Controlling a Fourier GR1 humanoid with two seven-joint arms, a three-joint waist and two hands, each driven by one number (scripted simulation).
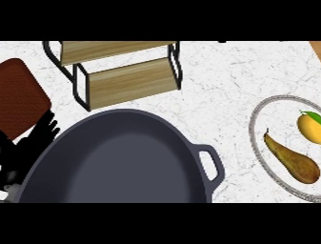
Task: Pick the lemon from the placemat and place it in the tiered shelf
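While the lemon [312,127] lies beside a pear [294,161] on the placemat [260,143], the left hand [22,147] rests open, fingers straight, holding nothing.

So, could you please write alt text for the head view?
A lemon lies beside a brown pear on a round placemat at right. A wooden tiered shelf stands at top, a dark pan fills the foreground, and the left hand rests open at left.

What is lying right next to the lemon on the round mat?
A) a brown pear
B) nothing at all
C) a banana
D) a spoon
A: a brown pear lies beside the lemon on the round mat, at the right of the counter.
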